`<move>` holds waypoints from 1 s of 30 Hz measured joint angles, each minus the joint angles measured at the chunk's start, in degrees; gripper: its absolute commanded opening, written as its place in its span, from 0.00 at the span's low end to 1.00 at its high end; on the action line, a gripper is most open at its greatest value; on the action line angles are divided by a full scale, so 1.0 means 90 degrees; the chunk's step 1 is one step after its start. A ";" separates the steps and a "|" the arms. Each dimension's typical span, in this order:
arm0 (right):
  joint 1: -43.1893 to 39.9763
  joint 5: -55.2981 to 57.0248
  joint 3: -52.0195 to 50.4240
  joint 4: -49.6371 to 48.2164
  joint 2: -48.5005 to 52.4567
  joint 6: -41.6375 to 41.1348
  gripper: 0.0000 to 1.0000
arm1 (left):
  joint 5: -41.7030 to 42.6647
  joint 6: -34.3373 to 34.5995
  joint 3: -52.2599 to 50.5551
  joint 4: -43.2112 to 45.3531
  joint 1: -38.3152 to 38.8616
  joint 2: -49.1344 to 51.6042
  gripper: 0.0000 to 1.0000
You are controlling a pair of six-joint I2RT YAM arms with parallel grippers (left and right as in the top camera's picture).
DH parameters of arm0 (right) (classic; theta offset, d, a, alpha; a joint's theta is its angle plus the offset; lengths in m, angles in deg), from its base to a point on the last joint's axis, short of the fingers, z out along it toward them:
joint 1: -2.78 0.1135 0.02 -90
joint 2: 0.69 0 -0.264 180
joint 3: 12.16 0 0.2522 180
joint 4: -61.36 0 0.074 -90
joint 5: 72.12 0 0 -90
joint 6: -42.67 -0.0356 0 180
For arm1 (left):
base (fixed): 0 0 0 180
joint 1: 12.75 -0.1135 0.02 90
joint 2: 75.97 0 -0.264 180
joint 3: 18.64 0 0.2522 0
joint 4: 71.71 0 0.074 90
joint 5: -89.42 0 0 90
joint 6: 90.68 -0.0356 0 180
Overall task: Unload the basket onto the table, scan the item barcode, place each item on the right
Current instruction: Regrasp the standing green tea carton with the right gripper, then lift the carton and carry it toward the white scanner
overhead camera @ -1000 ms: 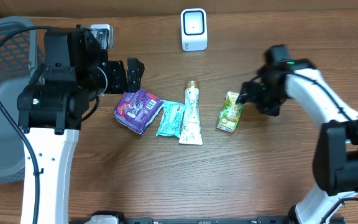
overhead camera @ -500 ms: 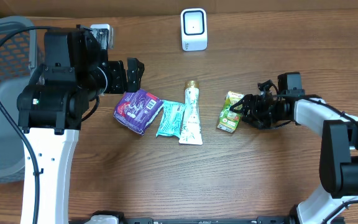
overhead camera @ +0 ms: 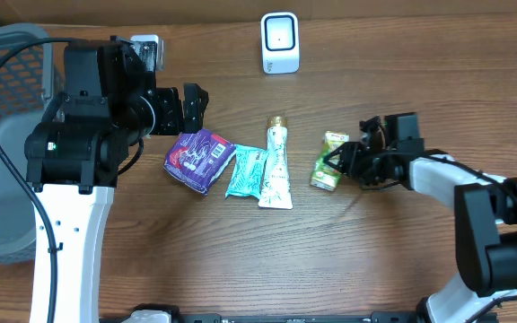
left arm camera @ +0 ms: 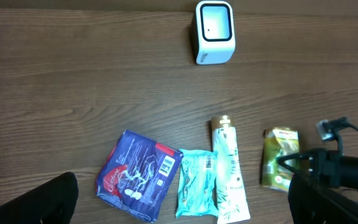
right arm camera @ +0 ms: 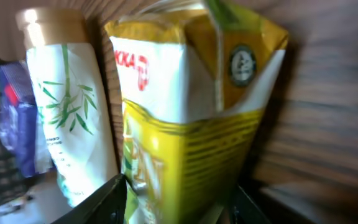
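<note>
One step in hand: grasp carton (overhead camera: 328, 175)
Right gripper (overhead camera: 344, 160): astride carton, hold unconfirmed
Left gripper (overhead camera: 191, 108): wide open, empty
Next: clamp, present barcode to scanner (overhead camera: 279, 42)

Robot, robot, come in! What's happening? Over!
Left pincer open, empty. Right pincer around juice carton, grip unclear. Carton on table, away from scanner. Tube beside it, not touching.

A yellow-green carton (right arm camera: 185, 155) fills the close-up, its white upper panel carrying red lettering and a round emblem on the folded top. The 2 dark fingers (right arm camera: 101, 202) of the right gripper (right arm camera: 178, 208) flank its lower part, though whether they press on it is unclear. Left of it on the wooden table (right arm camera: 328, 112) lies a white leaf-printed tube (right arm camera: 70, 118) with 1 gold cap (right arm camera: 51, 22), then a purple packet (right arm camera: 14, 118).
</note>
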 measured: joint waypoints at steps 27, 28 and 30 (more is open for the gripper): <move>0.1248 0.4884 0.2686 0.5901 -0.0202 0.0495 0.10 | 0.0002 0.0000 0.0000 0.0000 0.0000 0.0000 1.00; 0.1338 0.5005 0.2686 0.5897 -0.0165 0.0500 0.11 | 0.0002 0.0002 0.0000 0.0002 0.0000 0.0000 1.00; 0.1443 0.5115 0.2686 0.5860 -0.0080 0.0500 0.14 | 0.0000 0.0000 0.0000 0.0000 0.0000 0.0000 1.00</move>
